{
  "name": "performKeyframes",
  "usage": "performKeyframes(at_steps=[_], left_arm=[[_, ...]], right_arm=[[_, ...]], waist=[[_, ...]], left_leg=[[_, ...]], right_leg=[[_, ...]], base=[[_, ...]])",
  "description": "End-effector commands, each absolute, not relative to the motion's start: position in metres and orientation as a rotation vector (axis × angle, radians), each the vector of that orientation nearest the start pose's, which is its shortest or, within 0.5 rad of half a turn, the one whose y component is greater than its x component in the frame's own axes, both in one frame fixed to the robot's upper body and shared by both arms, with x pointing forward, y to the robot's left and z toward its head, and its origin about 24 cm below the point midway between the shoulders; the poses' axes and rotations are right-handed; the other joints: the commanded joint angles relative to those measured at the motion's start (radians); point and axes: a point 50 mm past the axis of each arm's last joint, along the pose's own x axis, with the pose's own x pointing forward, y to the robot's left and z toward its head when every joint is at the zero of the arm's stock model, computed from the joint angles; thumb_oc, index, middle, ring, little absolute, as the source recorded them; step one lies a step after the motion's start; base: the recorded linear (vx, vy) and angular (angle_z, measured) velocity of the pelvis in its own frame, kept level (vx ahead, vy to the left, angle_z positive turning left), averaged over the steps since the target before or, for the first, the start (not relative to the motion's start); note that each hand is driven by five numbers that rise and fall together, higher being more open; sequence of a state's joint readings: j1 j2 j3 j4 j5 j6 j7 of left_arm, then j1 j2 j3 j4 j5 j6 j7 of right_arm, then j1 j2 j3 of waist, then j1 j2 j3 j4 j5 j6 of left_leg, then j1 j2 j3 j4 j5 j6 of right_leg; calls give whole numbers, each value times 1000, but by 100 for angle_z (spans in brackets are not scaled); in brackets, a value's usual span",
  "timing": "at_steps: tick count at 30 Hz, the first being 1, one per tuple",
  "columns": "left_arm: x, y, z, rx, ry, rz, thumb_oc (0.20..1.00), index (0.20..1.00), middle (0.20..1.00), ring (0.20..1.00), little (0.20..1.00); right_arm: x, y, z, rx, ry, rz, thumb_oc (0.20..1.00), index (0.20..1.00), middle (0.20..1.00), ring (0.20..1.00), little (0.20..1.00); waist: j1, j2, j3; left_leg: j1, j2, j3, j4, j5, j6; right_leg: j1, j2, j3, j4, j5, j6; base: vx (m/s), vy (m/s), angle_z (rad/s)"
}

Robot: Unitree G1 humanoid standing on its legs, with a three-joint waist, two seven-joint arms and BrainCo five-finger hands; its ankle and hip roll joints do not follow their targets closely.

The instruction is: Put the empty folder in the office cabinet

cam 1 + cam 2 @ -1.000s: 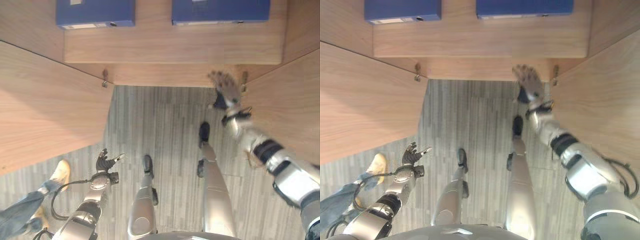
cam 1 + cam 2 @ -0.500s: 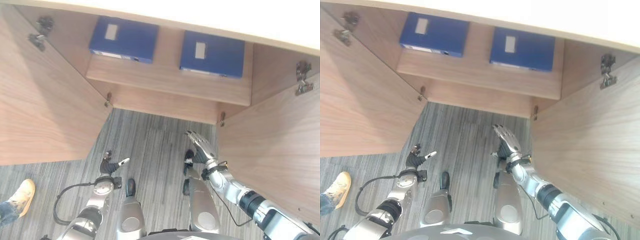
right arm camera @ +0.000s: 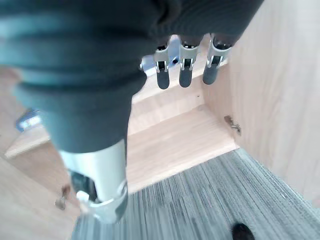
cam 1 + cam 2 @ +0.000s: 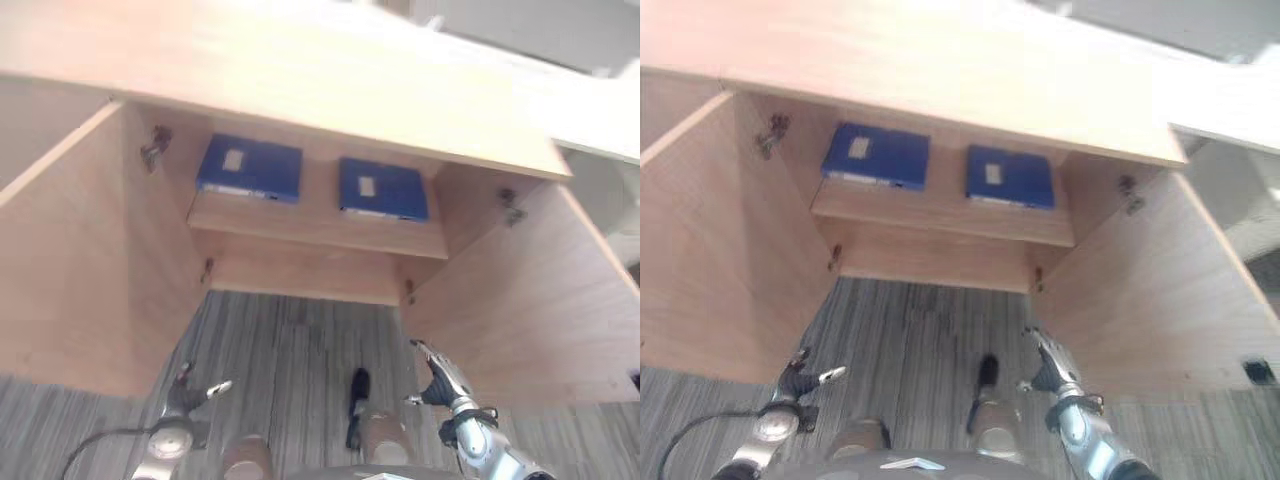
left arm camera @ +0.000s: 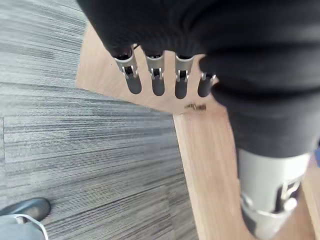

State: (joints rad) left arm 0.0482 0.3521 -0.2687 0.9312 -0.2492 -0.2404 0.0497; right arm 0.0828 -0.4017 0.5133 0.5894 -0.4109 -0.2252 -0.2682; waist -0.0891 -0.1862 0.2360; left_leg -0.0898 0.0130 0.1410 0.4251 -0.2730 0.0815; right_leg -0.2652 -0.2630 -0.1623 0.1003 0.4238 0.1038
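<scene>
Left hand (image 4: 190,396) at lower left of frame, low over grey striped carpet floor (image 4: 290,360), fingers relaxed and spread, holding nothing. Right hand (image 4: 440,380) at lower right, fingers straight and apart, empty, beside open right wooden cabinet door (image 4: 530,310). Open left wooden cabinet door (image 4: 90,270) at left of frame. Beyond, light wooden office cabinet (image 4: 300,110) in upper centre. Two blue rectangular folders lie flat on its inner shelf (image 4: 320,232): left folder (image 4: 250,168) and right folder (image 4: 383,189), apart from each other.

No legible text; pale labels on both blue folders (image 4: 250,168) unreadable
</scene>
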Motion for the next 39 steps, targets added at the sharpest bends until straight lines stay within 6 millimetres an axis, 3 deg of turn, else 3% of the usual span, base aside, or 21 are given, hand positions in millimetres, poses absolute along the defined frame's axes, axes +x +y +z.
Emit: performKeyframes(at_steps=[1, 4, 6, 7, 8, 11, 12, 13, 15, 18, 25, 29, 31, 39], left_arm=[[172, 235, -100, 257, 595, 18, 1000, 1000, 1000, 1000, 1000], [163, 236, -104, 242, 619, 43, 1000, 1000, 1000, 1000, 1000], [160, 238, -105, 216, 623, 79, 1000, 1000, 1000, 1000, 1000], [133, 266, -100, 199, 639, 97, 1000, 1000, 1000, 1000, 1000], [141, 256, -98, 211, 612, 87, 1000, 1000, 1000, 1000, 1000], [132, 234, -103, 140, 620, 51, 1000, 1000, 1000, 1000, 1000], [122, 245, -107, 167, 665, 62, 1000, 1000, 1000, 1000, 1000], [129, 239, -111, 195, 668, 83, 1000, 1000, 1000, 1000, 1000], [111, 254, -115, 182, 725, 90, 1000, 1000, 1000, 1000, 1000], [102, 271, -113, 159, 750, 145, 1000, 1000, 1000, 1000, 1000], [109, 272, -112, 134, 744, 145, 1000, 1000, 1000, 1000, 1000], [111, 271, -117, 136, 791, 115, 1000, 1000, 1000, 1000, 1000], [111, 271, -117, 135, 790, 115, 1000, 1000, 1000, 1000, 1000], [116, 271, -120, 142, 835, 68, 1000, 1000, 1000, 1000, 1000]], right_arm=[[191, -195, -68, -931, 225, 342, 1000, 1000, 1000, 1000, 1000], [176, -199, -74, -898, 249, 261, 1000, 1000, 1000, 1000, 1000], [174, -202, -73, -859, 246, 169, 1000, 1000, 1000, 1000, 1000], [175, -220, -71, -848, 264, 60, 1000, 1000, 1000, 1000, 1000], [176, -215, -64, -818, 218, 41, 1000, 1000, 1000, 1000, 1000], [166, -221, -74, -772, 279, -90, 1000, 1000, 1000, 1000, 1000], [168, -228, -74, -760, 292, -156, 1000, 1000, 1000, 1000, 1000], [173, -221, -63, -711, 222, -180, 1000, 1000, 1000, 1000, 1000], [160, -238, -68, -688, 290, -269, 1000, 1000, 1000, 1000, 1000], [159, -243, -72, -575, 338, -346, 1000, 1000, 1000, 1000, 1000], [192, -274, -58, -433, 348, -440, 1000, 1000, 1000, 1000, 1000], [223, -287, -50, -364, 382, -407, 1000, 1000, 1000, 1000, 1000], [224, -287, -50, -364, 380, -406, 1000, 1000, 1000, 1000, 1000], [256, -330, -32, -218, 479, -607, 1000, 1000, 1000, 1000, 1000]], waist=[[30, 85, -12], [42, 83, -64], [43, 80, -95], [76, 89, -102], [69, 80, -113], [75, 72, -144], [80, 80, -149], [64, 78, -158], [76, 90, -167], [68, 113, -182], [94, 146, -201], [131, 152, -208], [130, 153, -206], [199, 178, -207]], left_leg=[[121, 29, -12, -405, 171, -107], [106, 39, 46, -433, 210, -102], [97, 50, 86, -438, 227, -104], [93, 50, 106, -444, 236, -104], [93, 51, 121, -452, 241, -108], [92, 49, 174, -478, 256, -111], [92, 54, 182, -481, 264, -115], [94, 60, 203, -482, 270, -124], [102, 66, 215, -486, 279, -131], [121, 80, 232, -487, 285, -143], [122, 122, 224, -491, 329, -172], [120, 149, 208, -493, 358, -190], [120, 150, 207, -494, 359, -190], [112, 169, 178, -503, 394, -210]], right_leg=[[62, -13, -38, 97, -138, 140], [107, 11, -48, 179, -202, 126], [142, 4, -66, 186, -203, 127], [177, -11, -89, 168, -200, 131], [190, -20, -91, 157, -181, 138], [233, -28, -96, 70, -177, 142], [241, -25, -99, 35, -190, 141], [250, -16, -92, -8, -204, 141], [265, -2, -89, -54, -229, 137], [292, 19, -84, -101, -260, 127], [331, 74, -98, -166, -331, 88], [351, 106, -114, -184, -358, 68], [352, 107, -114, -184, -358, 67], [364, 132, -144, -188, -378, 55]], base=[[-207, 82, 2], [-129, 43, -64], [-86, -25, -85], [-81, -58, -124], [-92, -80, -133], [-73, -82, -64], [-32, -64, -55], [-13, -76, -71], [23, -50, -68], [41, -50, -45], [-2, -84, -4], [-22, -100, 17], [-7, -57, 17], [8, -54, 11]])
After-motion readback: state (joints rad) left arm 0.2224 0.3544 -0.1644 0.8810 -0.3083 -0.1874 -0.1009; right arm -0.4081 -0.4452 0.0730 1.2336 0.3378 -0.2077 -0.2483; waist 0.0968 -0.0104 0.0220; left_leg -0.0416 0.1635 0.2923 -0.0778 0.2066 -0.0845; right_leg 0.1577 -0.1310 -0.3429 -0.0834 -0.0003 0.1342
